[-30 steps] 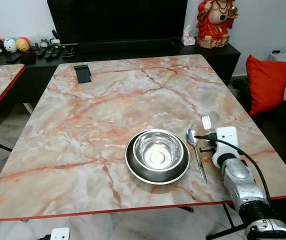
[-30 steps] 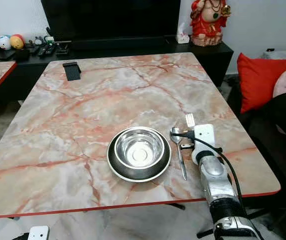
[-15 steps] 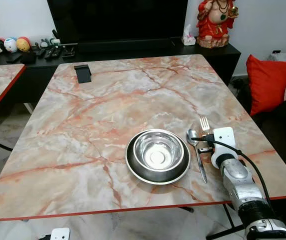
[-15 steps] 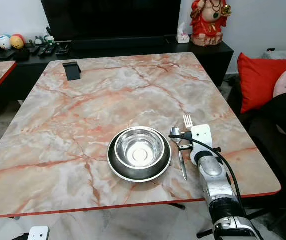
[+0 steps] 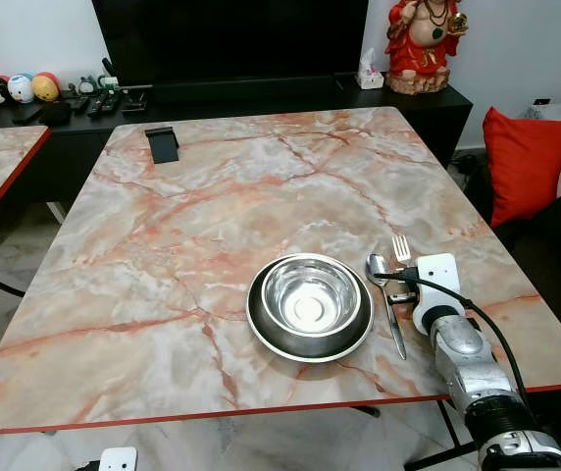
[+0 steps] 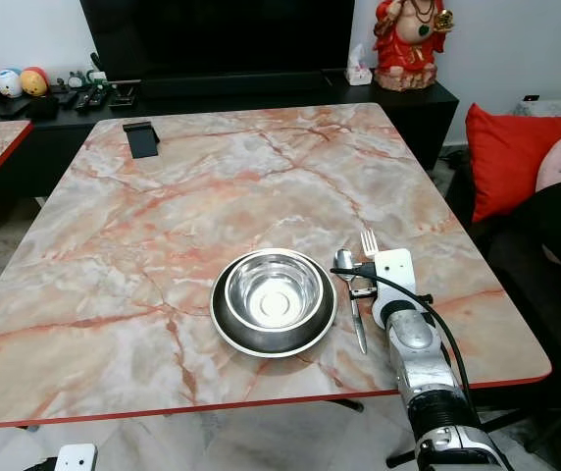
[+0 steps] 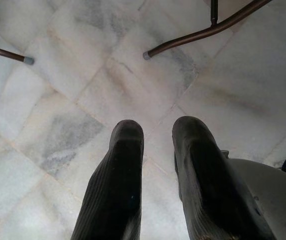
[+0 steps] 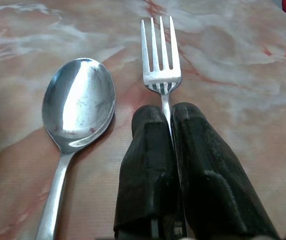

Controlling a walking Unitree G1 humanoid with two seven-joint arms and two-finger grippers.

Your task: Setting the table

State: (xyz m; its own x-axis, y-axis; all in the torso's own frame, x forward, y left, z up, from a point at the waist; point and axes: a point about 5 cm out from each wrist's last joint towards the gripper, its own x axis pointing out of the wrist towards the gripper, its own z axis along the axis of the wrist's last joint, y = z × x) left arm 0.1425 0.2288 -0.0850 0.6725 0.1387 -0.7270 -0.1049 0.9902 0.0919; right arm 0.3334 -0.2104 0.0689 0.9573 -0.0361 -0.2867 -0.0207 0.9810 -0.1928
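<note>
Steel fork (image 8: 161,75) is pinched by its handle between my right gripper (image 8: 167,116) fingers, jaws closed tight on it, tines poking out just ahead of the fingertips. It looks low over the marble table (image 5: 212,196), maybe touching; can't tell which from here. Spoon (image 8: 78,107) lies just beside the gripper on the bowl side, its bowl abt level w/ the fork tines, handle running back alongside my fingers.

Progress, as I judge it: steel bowl (image 5: 310,293) sits in the dark plate (image 5: 261,329), beyond the spoon from the gripper, spoon already laid next to the plate. Fork is in its spot next to the spoon but not yet let go. So nearly done; what's left is to release the fork and pull the arm clear w/o dragging it or nudging the spoon.

Views: the head cams give the whole layout but my wrist housing hides most of the fork, only the tines peek out. The right wrist cam gives the actual grip and the narrow gap btwn fork and spoon. Left wrist cam has the left gripper (image 7: 155,131) hanging idle over floor tiles, fingers a bit apart, holding nothing
</note>
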